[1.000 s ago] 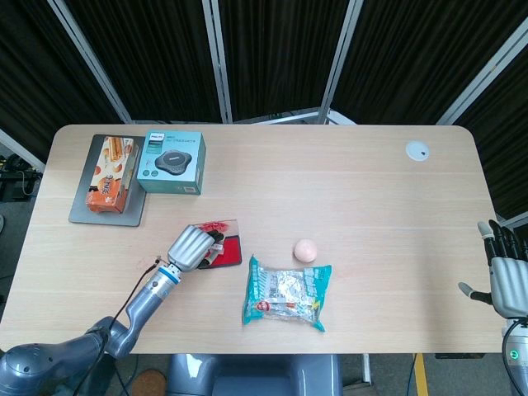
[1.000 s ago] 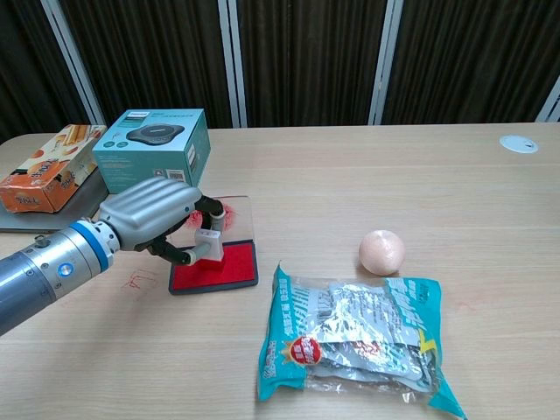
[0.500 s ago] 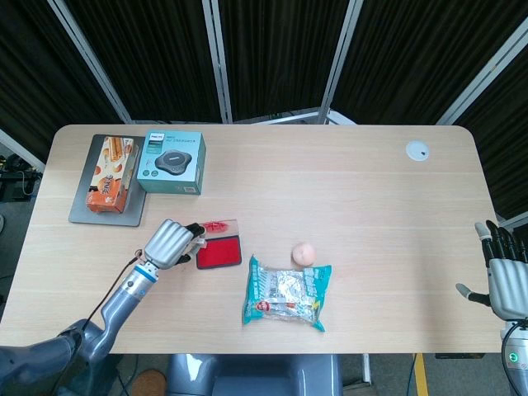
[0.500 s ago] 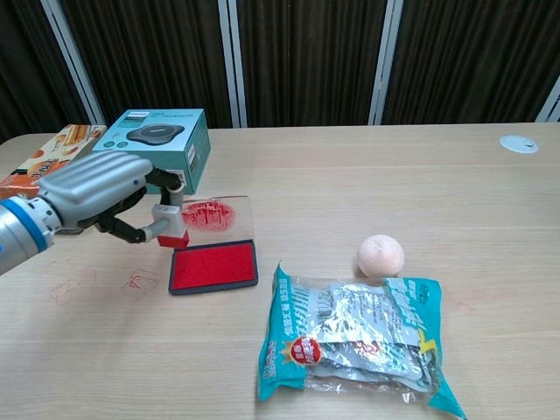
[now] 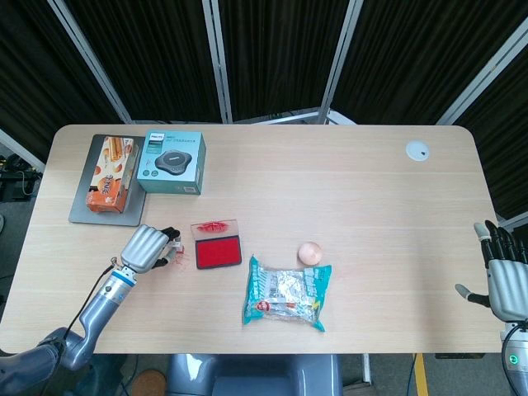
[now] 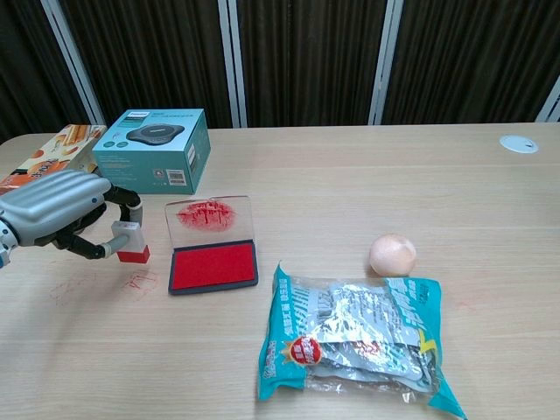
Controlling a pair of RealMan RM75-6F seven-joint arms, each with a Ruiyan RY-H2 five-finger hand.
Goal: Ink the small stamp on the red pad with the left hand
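Observation:
My left hand (image 5: 145, 247) (image 6: 54, 208) pinches the small stamp (image 6: 131, 242) (image 5: 176, 247), a white block with a red base, held just above the table left of the red ink pad (image 6: 213, 266) (image 5: 218, 252). The pad's clear lid (image 6: 208, 215) lies open behind it, smeared with red ink. Faint red marks (image 6: 140, 282) show on the wood below the stamp. My right hand (image 5: 503, 271) hangs off the table's right edge, fingers spread, holding nothing.
A teal box (image 6: 154, 149) and an orange snack box (image 6: 48, 167) on a grey tray (image 5: 107, 216) stand at the back left. A pink ball (image 6: 393, 254) rests by a teal snack bag (image 6: 359, 337). A white disc (image 5: 417, 150) lies at the far right.
My left hand lifted the stamp off the red pad and carried it left, down toward the table beside the pad. The pink ball rolled slightly right.

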